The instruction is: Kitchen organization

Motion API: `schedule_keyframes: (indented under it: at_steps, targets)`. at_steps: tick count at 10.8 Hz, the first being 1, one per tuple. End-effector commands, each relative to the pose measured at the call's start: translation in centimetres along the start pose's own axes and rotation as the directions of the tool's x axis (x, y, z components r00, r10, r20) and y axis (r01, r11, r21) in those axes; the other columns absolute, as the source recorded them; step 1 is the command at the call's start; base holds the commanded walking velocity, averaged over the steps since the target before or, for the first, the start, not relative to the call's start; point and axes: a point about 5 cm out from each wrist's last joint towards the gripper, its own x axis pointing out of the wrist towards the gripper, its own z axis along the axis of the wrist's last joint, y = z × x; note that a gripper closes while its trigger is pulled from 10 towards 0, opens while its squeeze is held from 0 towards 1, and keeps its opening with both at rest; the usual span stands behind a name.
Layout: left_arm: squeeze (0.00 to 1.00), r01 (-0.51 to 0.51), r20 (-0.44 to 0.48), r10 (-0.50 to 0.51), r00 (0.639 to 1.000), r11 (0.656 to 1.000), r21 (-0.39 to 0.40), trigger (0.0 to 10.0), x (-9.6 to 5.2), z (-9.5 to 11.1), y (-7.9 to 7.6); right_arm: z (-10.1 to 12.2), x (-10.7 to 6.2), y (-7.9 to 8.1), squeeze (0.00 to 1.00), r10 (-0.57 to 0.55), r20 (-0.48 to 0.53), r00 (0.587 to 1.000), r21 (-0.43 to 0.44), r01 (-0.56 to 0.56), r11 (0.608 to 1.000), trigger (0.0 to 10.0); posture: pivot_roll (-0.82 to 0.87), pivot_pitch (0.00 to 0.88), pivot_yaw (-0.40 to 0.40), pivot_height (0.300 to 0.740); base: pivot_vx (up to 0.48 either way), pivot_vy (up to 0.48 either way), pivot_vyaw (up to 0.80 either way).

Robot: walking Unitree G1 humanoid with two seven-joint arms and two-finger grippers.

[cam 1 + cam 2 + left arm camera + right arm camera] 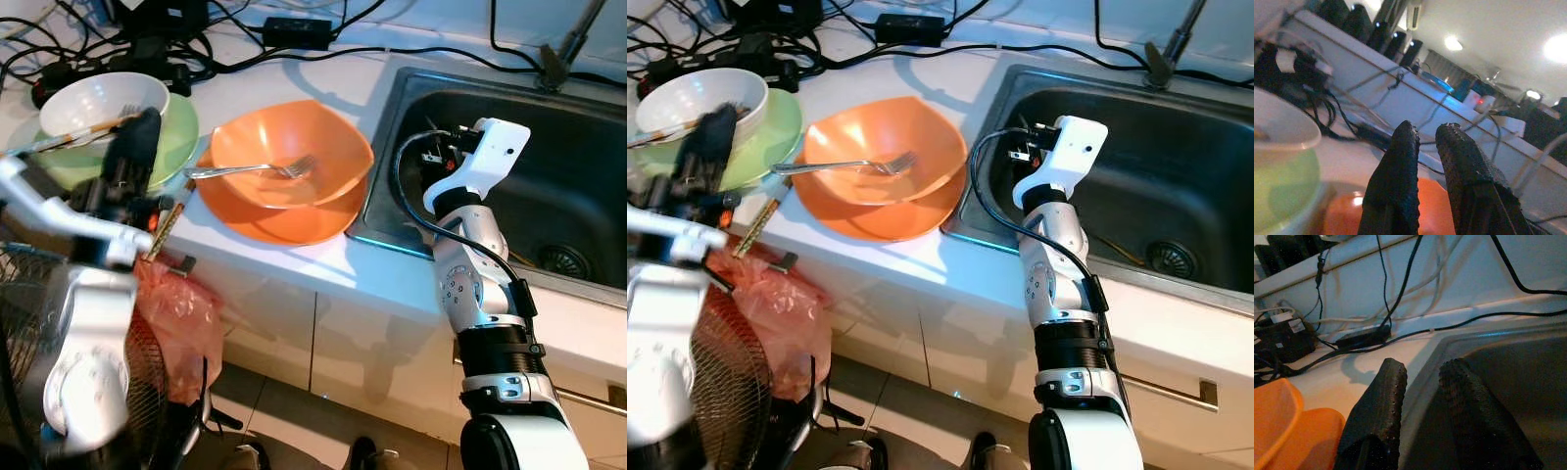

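Dishes crowd a white counter [294, 259] left of a steel sink [578, 186]: an orange bowl [294, 147] nested on an orange plate [294, 223] with a fork [250, 169] lying across it, and further left a white bowl [98, 98] sitting on a green plate [176, 137], utensils poking from it. Black cables [294, 49] and adapters tangle along the back wall. Below the counter edge hang a pink plastic bag [181, 313] and white cupboard doors; a wire fan grille shows at the lower left. The left gripper [1425, 142] hovers above the counter between the green plate and the orange dishes, its fingers slightly parted and empty. The right gripper [1422, 374] is poised over the sink's left side, fingers apart, nothing between them. The left wrist view adds ceiling lights and a shelf of dark bottles; the right wrist view shows the cable run and the sink rim close up. From the head, the left arm is blurred, and chopsticks [168, 220] on the counter edge are partly hidden behind it.
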Motion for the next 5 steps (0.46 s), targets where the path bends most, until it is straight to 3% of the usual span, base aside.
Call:
schedule_keyframes:
  at_steps: [1,3,5]
  targets:
    - [0.0,0.033,-0.017,-0.034,0.999,0.999,-0.039,10.0,-0.5,-0.3,-0.5,0.2,0.0,0.0,0.0,0.006,0.014,1.0,0.007,-0.006,1.0,10.0,0.16,0.196,-0.003,0.74,0.0,0.0,0.0]
    - [0.0,0.013,-0.047,-0.017,0.999,0.996,-0.085,10.0,-1.3,-1.5,0.0,0.2,-0.1,-0.1,0.0,0.004,0.014,1.0,0.008,-0.004,1.0,10.0,0.16,0.194,-0.002,0.74,0.0,0.0,0.0]
    - [0.0,0.002,-0.064,-0.007,0.998,0.997,-0.075,10.0,-1.4,-1.9,0.2,0.3,-0.1,-0.3,0.0,-0.002,0.019,1.0,0.005,0.002,1.0,10.0,0.15,0.191,-0.001,0.74,0.0,0.0,0.0]
